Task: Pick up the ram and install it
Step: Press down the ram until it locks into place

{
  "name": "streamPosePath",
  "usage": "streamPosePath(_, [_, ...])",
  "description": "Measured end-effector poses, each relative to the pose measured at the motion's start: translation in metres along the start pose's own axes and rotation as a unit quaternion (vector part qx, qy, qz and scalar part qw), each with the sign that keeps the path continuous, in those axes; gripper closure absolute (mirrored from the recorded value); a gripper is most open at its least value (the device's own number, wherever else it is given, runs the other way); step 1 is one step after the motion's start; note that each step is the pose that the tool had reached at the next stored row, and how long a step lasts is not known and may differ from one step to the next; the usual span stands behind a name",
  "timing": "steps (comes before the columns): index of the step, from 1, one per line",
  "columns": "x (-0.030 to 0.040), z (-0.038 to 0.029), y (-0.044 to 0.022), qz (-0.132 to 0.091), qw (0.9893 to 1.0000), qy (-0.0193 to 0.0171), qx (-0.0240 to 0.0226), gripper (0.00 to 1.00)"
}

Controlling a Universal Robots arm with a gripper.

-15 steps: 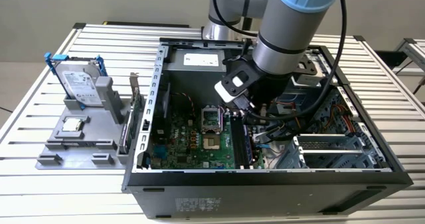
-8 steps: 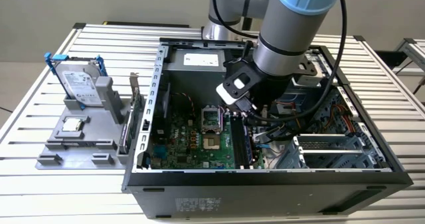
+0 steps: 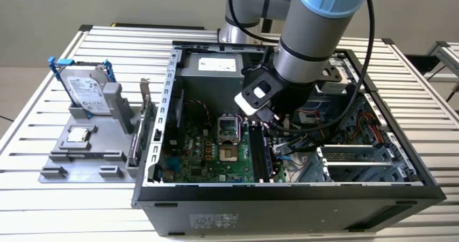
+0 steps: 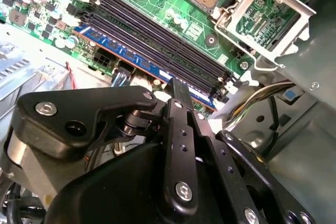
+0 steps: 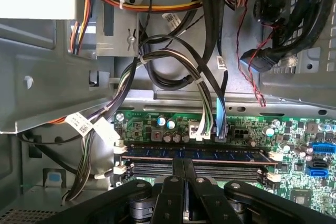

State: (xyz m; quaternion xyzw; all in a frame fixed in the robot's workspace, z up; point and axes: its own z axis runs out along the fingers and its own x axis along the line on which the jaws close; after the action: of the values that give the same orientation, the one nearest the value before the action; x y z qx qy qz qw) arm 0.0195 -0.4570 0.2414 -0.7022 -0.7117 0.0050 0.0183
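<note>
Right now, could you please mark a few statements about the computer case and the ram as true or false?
1. The dark blue-green ram stick sits in a slot on the green motherboard. True.
2. The end effector is over the black memory slots. True.
3. The silver hard drive stands inside the case. False: the hard drive stands on the grey tray outside the black computer case.
4. The square silver processor chip lies in the motherboard socket. False: the chip lies on the tray.

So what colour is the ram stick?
Blue, seated in the motherboard's slots; the ram shows best in the second wrist view.
</note>
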Motion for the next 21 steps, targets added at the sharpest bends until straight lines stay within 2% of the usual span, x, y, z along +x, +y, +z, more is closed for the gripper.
streamPosePath(3, [0.0,0.0011,0.0001,0.0,1.0,0.0,0.0,1.0])
streamPosePath(5, [0.0,0.0018,0.0003,0.0,1.0,-0.0015,-0.0001,1.0])
streamPosePath(6, [0.0,0.0023,0.0003,0.0,1.0,-0.0033,-0.0001,1.0])
streamPosePath(10, [0.0,0.0044,0.0005,0.0,0.9999,-0.0142,0.0001,1.0])
streamPosePath(11, [-0.0001,0.0048,0.0005,0.0,0.9999,-0.0153,0.0001,1.0])
streamPosePath(21, [-0.0001,0.0077,0.0021,0.0,0.9999,-0.0158,-0.001,1.0])
